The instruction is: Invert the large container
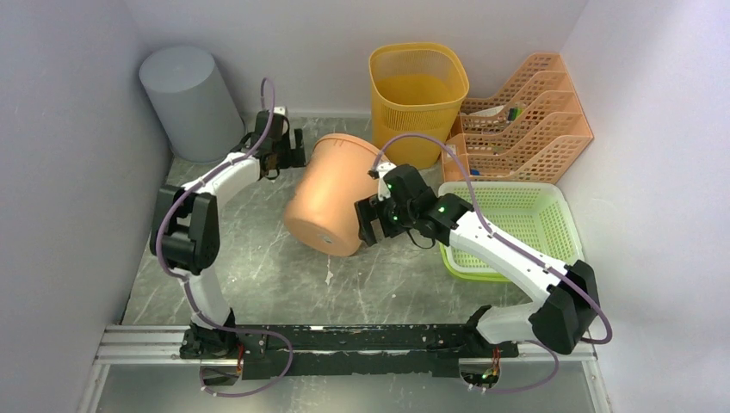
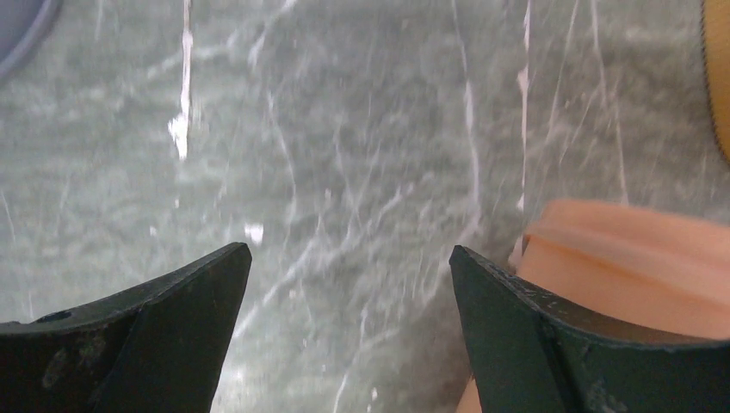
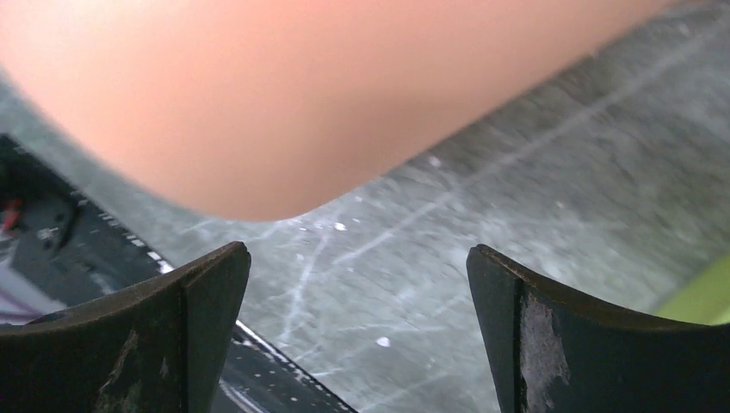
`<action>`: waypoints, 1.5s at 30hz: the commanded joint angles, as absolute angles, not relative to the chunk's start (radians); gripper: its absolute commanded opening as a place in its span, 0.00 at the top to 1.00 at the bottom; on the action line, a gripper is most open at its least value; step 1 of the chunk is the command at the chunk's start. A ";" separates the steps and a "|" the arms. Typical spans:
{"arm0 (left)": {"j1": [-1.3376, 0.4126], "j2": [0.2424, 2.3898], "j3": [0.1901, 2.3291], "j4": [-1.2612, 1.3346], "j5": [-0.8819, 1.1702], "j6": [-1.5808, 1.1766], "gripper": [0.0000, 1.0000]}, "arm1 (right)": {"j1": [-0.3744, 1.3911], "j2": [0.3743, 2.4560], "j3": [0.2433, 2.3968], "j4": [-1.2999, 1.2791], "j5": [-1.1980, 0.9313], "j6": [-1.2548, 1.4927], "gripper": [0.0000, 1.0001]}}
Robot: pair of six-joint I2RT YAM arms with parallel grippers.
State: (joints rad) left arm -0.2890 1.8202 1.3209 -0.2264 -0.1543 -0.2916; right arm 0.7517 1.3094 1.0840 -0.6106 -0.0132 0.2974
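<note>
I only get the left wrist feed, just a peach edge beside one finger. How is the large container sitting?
Observer: The large peach plastic bucket is tilted, neither upright nor inverted, its base facing the near side.
Operator: And the right gripper?
Observer: The right gripper is beside the bucket's lower wall, fingers open, holding nothing.
Operator: What's behind it?
Observer: A yellow mesh plastic bin stands upright behind its rim.

The bucket [image 1: 331, 194] lies tipped at the middle of the table [image 1: 258, 275]. Behind it to the left stands a cylinder [image 1: 189, 103], directly behind a wastebasket [image 1: 419, 95], behind-right a file rack [image 1: 525, 116], right a crate [image 1: 516, 219].
</note>
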 commanded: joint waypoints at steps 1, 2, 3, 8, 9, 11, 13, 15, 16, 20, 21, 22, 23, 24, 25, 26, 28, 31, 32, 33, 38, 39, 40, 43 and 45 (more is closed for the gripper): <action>-0.281 1.894 1.473 -0.196 -0.108 -0.235 0.01 | 0.768 1.280 1.146 -0.519 -0.159 0.249 0.00; -0.280 1.904 1.495 -0.210 -0.109 -0.229 0.01 | 0.767 1.266 1.151 -0.519 -0.143 0.230 0.00; -0.278 1.907 1.511 -0.221 -0.113 -0.223 0.01 | 0.765 1.256 1.158 -0.524 -0.103 0.202 0.00; -0.256 1.850 1.481 -0.262 -0.158 -0.193 0.01 | 0.705 1.280 1.255 -0.589 0.023 0.046 0.00; -0.248 1.828 1.460 -0.273 -0.169 -0.192 0.01 | 0.678 1.293 1.273 -0.587 0.016 0.018 0.00; -0.232 1.773 1.403 -0.279 -0.178 -0.197 0.01 | 0.608 1.317 1.305 -0.565 -0.045 -0.025 0.00; -0.219 1.715 1.339 -0.277 -0.184 -0.196 0.01 | 0.521 1.341 1.322 -0.516 -0.150 -0.053 0.00; -0.210 1.658 1.288 -0.282 -0.190 -0.194 0.01 | 0.440 1.376 1.336 -0.470 -0.271 -0.080 0.00; -0.206 1.636 1.268 -0.286 -0.187 -0.195 0.01 | 0.417 1.402 1.347 -0.457 -0.334 -0.102 0.00; -0.201 1.570 1.233 -0.304 -0.150 -0.187 0.01 | 0.390 1.509 1.392 -0.439 -0.518 -0.177 0.01; -0.202 1.561 1.227 -0.305 -0.140 -0.187 0.01 | 0.387 1.531 1.397 -0.426 -0.560 -0.178 0.01; -0.201 1.554 1.223 -0.305 -0.130 -0.186 0.01 | 0.382 1.547 1.395 -0.405 -0.602 -0.175 0.02; -0.202 1.549 1.219 -0.304 -0.122 -0.183 0.01 | 0.377 1.560 1.388 -0.379 -0.647 -0.169 0.04; -0.201 1.546 1.215 -0.303 -0.116 -0.179 0.01 | 0.372 1.568 1.376 -0.353 -0.714 -0.175 0.04; -0.201 1.547 1.217 -0.307 -0.117 -0.178 0.01 | 0.369 1.573 1.361 -0.323 -0.743 -0.177 0.05; -0.202 1.549 1.221 -0.315 -0.119 -0.177 0.01 | 0.365 1.573 1.341 -0.288 -0.760 -0.180 0.05; -0.202 1.548 1.228 -0.333 -0.120 -0.176 0.01 | 0.353 1.566 1.292 -0.204 -0.769 -0.174 0.04; -0.202 1.531 1.213 -0.336 -0.113 -0.179 0.01 | 0.322 1.578 1.253 -0.107 -0.802 -0.155 0.04; -0.201 1.524 1.203 -0.335 -0.110 -0.180 0.01 | 0.310 1.586 1.253 -0.081 -0.814 -0.147 0.04; -0.201 1.517 1.194 -0.335 -0.109 -0.180 0.01 | 0.302 1.599 1.256 -0.064 -0.824 -0.139 0.04; -0.202 1.490 1.155 -0.347 -0.098 -0.186 0.01 | 0.286 1.690 1.292 0.017 -0.892 -0.107 0.05; -0.201 1.486 1.148 -0.348 -0.097 -0.187 0.01 | 0.284 1.713 1.304 0.034 -0.915 -0.094 0.05; -0.201 1.481 1.142 -0.349 -0.096 -0.186 0.01 | 0.284 1.735 1.315 0.050 -0.946 -0.079 0.06; -0.201 1.473 1.127 -0.351 -0.105 -0.181 0.01 | 0.284 1.802 1.342 0.103 -1.019 -0.026 0.08; -0.201 1.473 1.125 -0.354 -0.110 -0.176 0.01 | 0.284 1.821 1.339 0.136 -1.049 0.011 0.09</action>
